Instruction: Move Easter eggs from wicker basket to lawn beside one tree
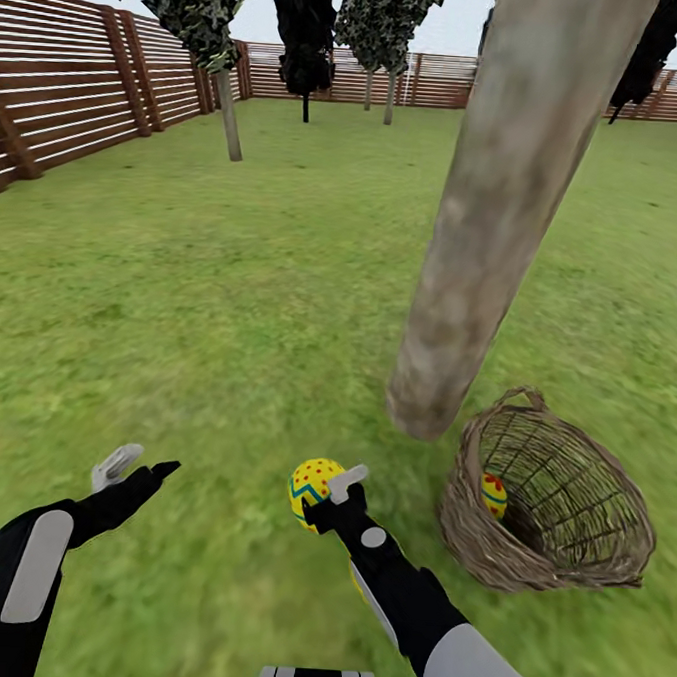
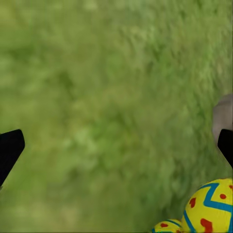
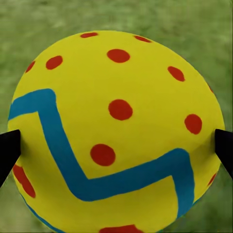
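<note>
The right gripper (image 1: pixel 321 493) pinches one Easter egg (image 1: pixel 310 488) — in the right wrist view both dark fingertips (image 3: pixel 8 153) press against the sides of the egg's yellow shell (image 3: pixel 116 131), its blue zigzag and red dots facing the camera. The left gripper (image 1: pixel 138 464) hangs with its fingers spread and nothing between them; the left wrist view shows its black tips (image 2: pixel 9 148) wide apart over bare grass, with the held egg and a sliver of a second egg (image 2: pixel 167 226) at that picture's corner (whether the second one rests on the ground is hard to tell). Open lawn (image 1: pixel 231 302) lies ahead of and to the left of both grippers. To the right of the held egg, near it, stands the base of the tree (image 1: pixel 491 228), its pale mottled trunk rising out of frame. Just beside the trunk's foot the wicker basket (image 1: pixel 550 567) stands upright, mouth facing up, loop handle up — one egg (image 1: pixel 493 494) sits inside near the rim. Farther off, the grass runs to a brown slatted fence (image 1: pixel 63 91) with several dark-crowned trees (image 1: pixel 307 36) along it.
</note>
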Controlling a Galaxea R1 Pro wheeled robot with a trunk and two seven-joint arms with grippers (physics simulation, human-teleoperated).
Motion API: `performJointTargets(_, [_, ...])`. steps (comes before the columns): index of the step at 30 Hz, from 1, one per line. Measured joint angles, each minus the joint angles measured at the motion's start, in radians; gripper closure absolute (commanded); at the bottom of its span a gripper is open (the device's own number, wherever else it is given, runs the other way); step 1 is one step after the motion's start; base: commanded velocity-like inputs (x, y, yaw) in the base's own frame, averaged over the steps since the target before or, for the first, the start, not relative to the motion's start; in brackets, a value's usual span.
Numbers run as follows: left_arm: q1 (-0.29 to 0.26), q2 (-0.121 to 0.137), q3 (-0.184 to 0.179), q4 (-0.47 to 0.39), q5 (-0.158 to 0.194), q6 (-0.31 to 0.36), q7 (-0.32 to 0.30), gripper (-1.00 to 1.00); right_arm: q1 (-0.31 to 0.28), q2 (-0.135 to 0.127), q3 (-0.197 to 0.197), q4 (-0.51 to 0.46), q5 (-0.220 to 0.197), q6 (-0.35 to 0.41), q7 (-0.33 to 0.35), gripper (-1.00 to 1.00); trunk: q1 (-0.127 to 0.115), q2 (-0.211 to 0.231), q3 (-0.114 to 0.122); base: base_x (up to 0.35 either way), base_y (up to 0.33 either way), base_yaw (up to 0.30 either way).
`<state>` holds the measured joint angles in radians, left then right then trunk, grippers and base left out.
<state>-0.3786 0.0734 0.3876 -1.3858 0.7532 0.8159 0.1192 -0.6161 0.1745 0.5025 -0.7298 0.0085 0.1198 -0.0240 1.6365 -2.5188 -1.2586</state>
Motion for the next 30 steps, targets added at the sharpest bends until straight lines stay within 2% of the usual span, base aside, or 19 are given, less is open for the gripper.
performJointTargets(3, [0.000,0.000,0.000,0.000,0.000,0.000,-0.001,-1.00,0.000,0.000,0.000,0.008,0.000,-0.030,0.000,1.00,0.000,0.000,0.000,0.300,0.192,0.000])
performJointTargets(7, [0.000,-0.001,-0.001,0.000,0.000,0.001,-0.002,-1.00,0.000,0.000,0.000,0.099,0.001,-0.036,-0.003,1.00,0.000,0.000,0.000,0.295,0.176,0.000])
performJointTargets(14, [0.000,0.000,-0.002,-0.009,0.002,0.012,-0.003,-1.00,-0.001,0.000,-0.004,0.143,0.002,-0.035,-0.007,1.00,0.001,0.000,0.000,0.053,0.028,0.000])
performJointTargets(20, [0.000,-0.002,-0.002,-0.038,0.004,0.034,-0.003,-1.00,-0.003,0.000,-0.009,0.161,0.003,-0.034,-0.008,1.00,0.003,-0.001,-0.023,0.001,0.000,0.000])
performJointTargets(24, [0.000,-0.015,-0.002,-0.040,0.003,0.035,-0.002,-1.00,-0.004,0.000,-0.013,0.185,0.001,-0.035,-0.008,1.00,0.005,-0.002,-0.039,0.000,0.000,0.000])
performJointTargets(26, [0.000,-0.021,-0.003,-0.041,0.003,0.036,-0.002,-1.00,-0.005,0.000,-0.028,0.188,0.001,-0.035,-0.008,1.00,0.006,-0.003,-0.046,0.000,0.000,0.000])
performJointTargets(30, [0.000,-0.023,-0.003,-0.041,0.003,0.036,-0.001,-1.00,-0.005,0.000,-0.030,0.188,0.001,-0.036,-0.008,1.00,0.008,-0.004,-0.062,0.000,0.000,0.000])
